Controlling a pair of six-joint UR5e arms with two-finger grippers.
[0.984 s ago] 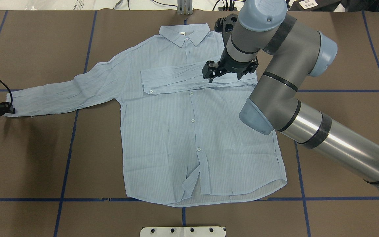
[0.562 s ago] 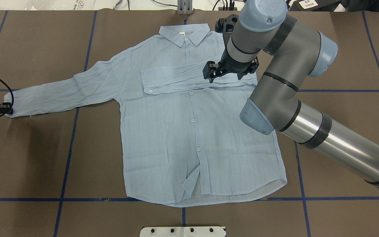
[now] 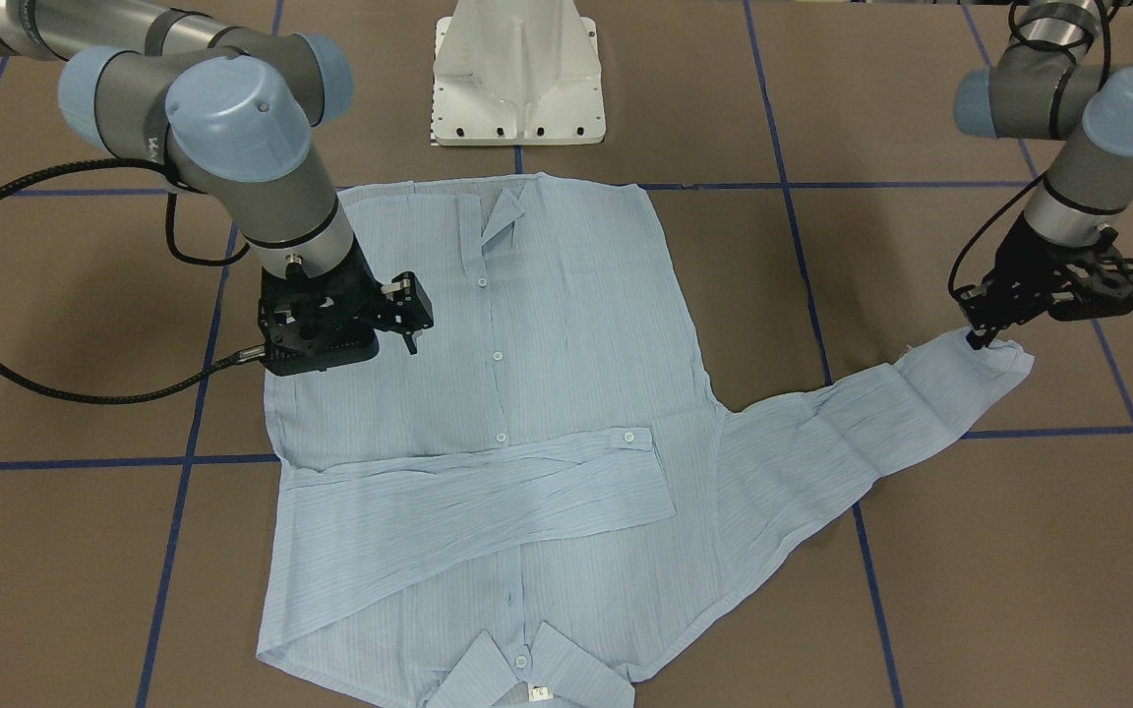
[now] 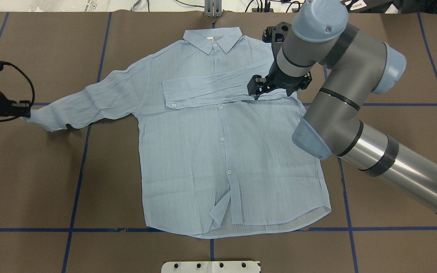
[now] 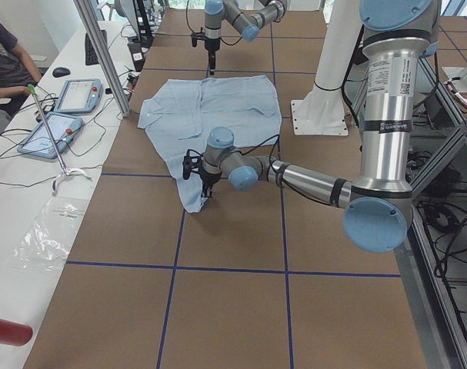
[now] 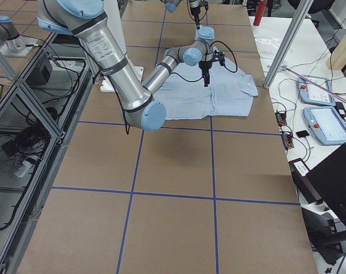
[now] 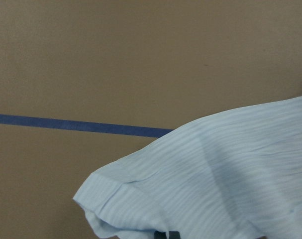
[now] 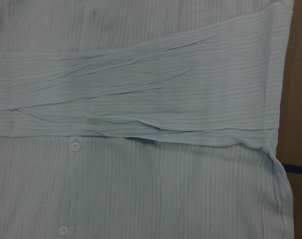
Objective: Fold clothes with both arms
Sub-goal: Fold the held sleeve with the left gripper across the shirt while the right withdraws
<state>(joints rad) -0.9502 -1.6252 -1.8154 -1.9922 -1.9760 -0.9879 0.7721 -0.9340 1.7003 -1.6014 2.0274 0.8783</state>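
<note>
– Where is the shirt (image 4: 218, 159) laid?
– Flat on the table (image 4: 393, 159). The left gripper (image 3: 976, 334), cropped overhead, is seen from the front clamped on the cuff (image 3: 1004, 362); the right gripper (image 3: 350, 329) is held spread above

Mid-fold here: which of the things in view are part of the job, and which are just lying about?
Part of the job:
shirt, one sleeve already folded across its chest
left gripper, pinching the other sleeve's cuff
right gripper, above the shirt

Just lying about:
white base
tablet
plastic bag
</note>
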